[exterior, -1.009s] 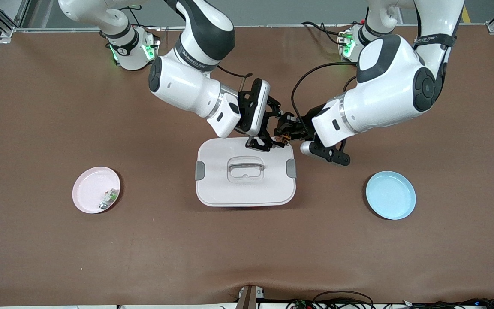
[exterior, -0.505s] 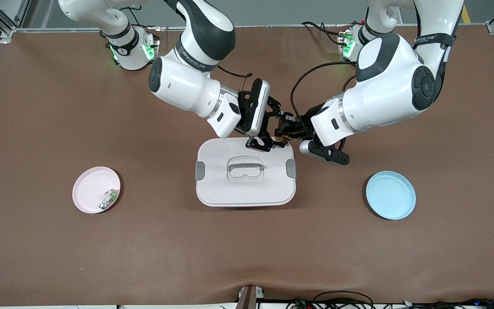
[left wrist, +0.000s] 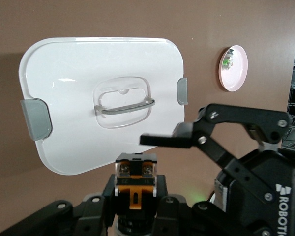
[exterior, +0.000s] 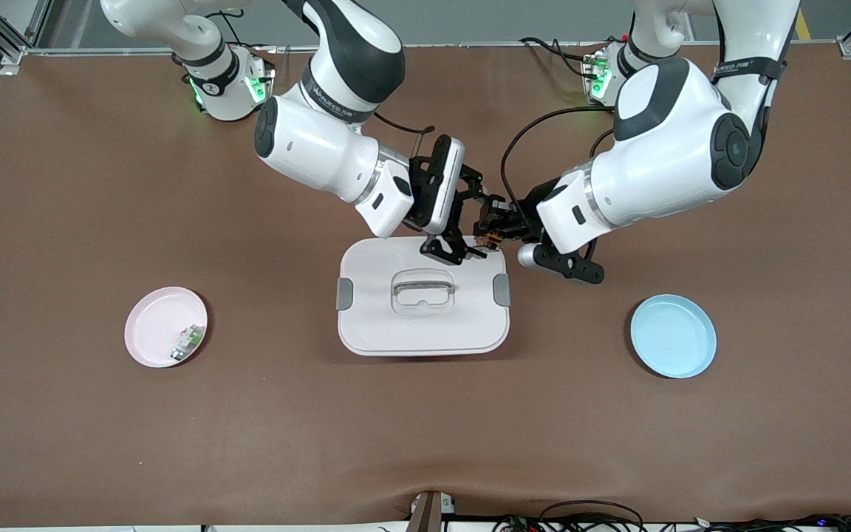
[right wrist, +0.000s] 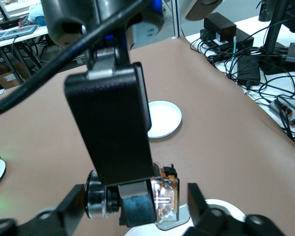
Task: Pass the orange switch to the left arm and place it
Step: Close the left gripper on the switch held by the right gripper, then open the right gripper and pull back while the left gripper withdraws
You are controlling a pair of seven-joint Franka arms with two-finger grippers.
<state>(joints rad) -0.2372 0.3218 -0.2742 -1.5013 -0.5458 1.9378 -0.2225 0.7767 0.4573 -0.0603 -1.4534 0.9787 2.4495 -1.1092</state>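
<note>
Handing over at centre frame above the box (exterior: 422, 325), we are clamping the orange switch (left wrist: 135, 183) in the left gripper (exterior: 490, 235) while the right gripper (exterior: 461, 250), fingers released, needs withdrawing.

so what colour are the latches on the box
Grey latches on the white box, clearest in the left wrist view.

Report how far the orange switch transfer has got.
Done: the orange switch is up off the table, above the box edge nearer the robots. In hand: left gripper is shut on it; right gripper is open beside it, so the handover looks made. Left: carry it clear of the box, probably to the blue plate.
</note>
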